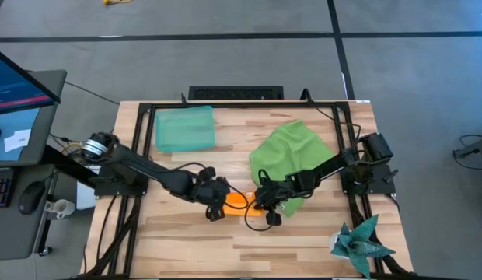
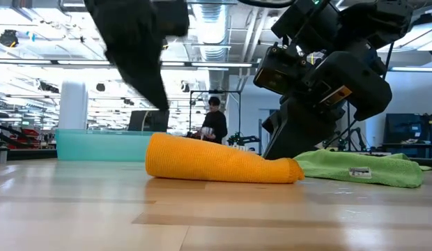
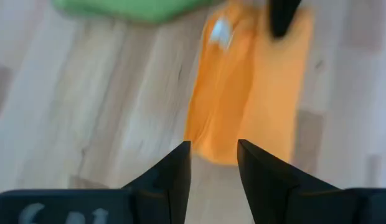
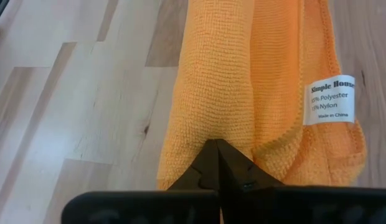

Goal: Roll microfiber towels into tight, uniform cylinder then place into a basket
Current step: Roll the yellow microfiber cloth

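From above, the rolled orange towel lies mid-desk between my left tool and right tool, green towel behind, basket far back. At desk level, the roll lies flat. Left wrist: my fingers are spread, apart from the roll. Right wrist: my fingers are pressed together, pinching the roll's end.

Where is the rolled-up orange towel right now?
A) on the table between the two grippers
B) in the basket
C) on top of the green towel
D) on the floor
A: the orange towel lies rolled on the table, with the left gripper and right gripper at its ends; the basket sits apart.
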Controlling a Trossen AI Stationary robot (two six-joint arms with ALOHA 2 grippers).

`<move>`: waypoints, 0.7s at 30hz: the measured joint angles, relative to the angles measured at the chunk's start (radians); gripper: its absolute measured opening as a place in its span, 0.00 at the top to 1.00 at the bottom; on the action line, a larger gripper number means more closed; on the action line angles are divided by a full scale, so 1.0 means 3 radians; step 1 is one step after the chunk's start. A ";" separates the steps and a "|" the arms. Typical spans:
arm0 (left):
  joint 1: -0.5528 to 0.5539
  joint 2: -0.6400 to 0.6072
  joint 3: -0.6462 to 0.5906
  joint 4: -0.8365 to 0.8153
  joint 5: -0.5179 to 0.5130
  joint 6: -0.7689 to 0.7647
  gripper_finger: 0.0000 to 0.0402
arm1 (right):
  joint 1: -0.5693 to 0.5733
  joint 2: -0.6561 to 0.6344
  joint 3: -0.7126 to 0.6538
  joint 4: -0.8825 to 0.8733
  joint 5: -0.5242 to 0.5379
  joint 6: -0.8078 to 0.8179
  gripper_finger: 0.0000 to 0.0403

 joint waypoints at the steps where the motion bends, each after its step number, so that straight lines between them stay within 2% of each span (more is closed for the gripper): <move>1: -0.0040 -0.0057 0.0000 0.0014 -0.0037 0.0022 0.70 | 0.0000 0.0000 -0.0002 0.0009 0.0001 0.0000 0.98; 6: -0.0242 -0.0084 0.0004 0.0369 -0.0225 0.0267 0.70 | 0.0000 0.0001 -0.0004 0.0034 0.0004 -0.0015 0.98; 11: -0.0300 0.0249 -0.0001 0.0662 -0.0282 0.0599 0.70 | 0.0000 0.0003 -0.0004 0.0038 0.0009 -0.0019 0.98; 16: -0.0263 0.0543 -0.0001 0.0816 -0.0002 0.0765 0.70 | -0.0001 0.0004 -0.0005 0.0070 0.0004 -0.0025 0.98; 21: -0.0191 0.0642 0.0004 0.0890 0.0057 0.0708 0.66 | -0.0001 0.0005 -0.0006 0.0089 -0.0004 -0.0026 0.97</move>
